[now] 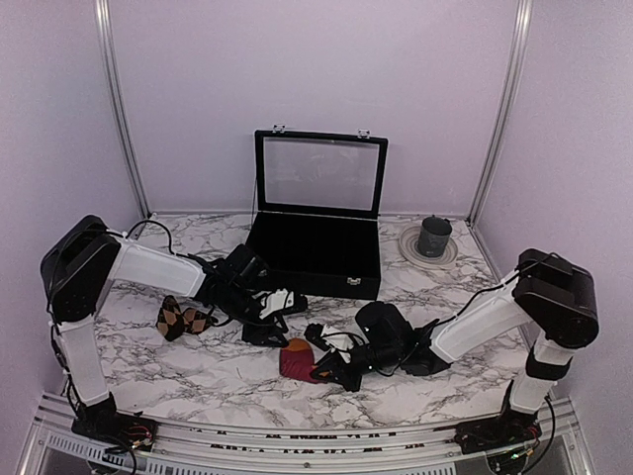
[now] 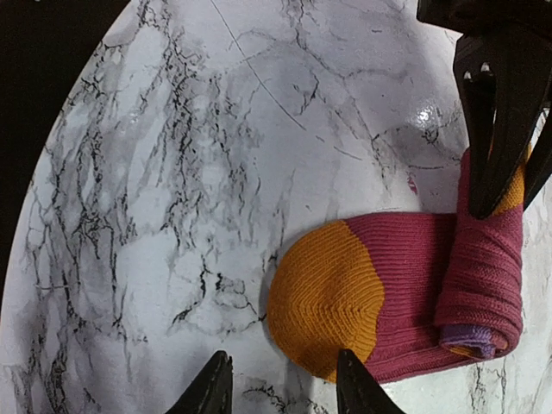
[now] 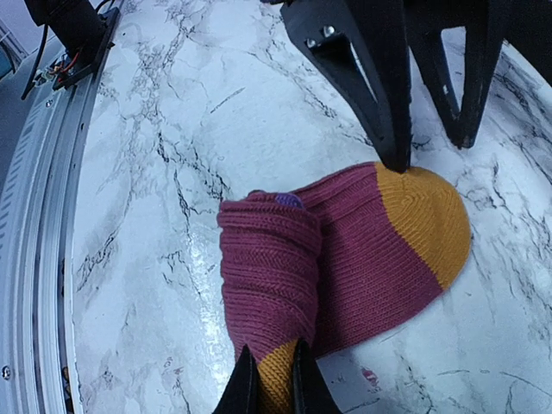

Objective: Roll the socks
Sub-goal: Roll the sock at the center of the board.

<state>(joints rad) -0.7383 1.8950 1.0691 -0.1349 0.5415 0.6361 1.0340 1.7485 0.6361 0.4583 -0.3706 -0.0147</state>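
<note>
The step in hand looked like the rolling of the red sock [image 1: 297, 361], which lay on the counter [image 1: 198, 366] at lower centre of the overhead view. About half of it was wound into a tight roll, and the orange-tipped end was flat and not yet rolled. The right gripper [image 3: 274, 354] was closed on the roll, pinching the fabric at its near end. The left gripper [image 2: 285, 355] hovered over the flat orange tip with its jaws apart, one finger at the cloth and nothing held. The next move probably called for pinning or lifting that flat end while the roll was turned over it, kept tight so it would not spring loose. The argyle sock [image 1: 178, 319] lay crumpled at left of the overhead view, well apart and not rolled. At upper centre a black box [image 1: 316, 282] stood open, with nothing to make out in its dark inside. At upper right a plate [image 1: 407, 242] carried a dark cup [image 1: 433, 236], its contents hidden.
</note>
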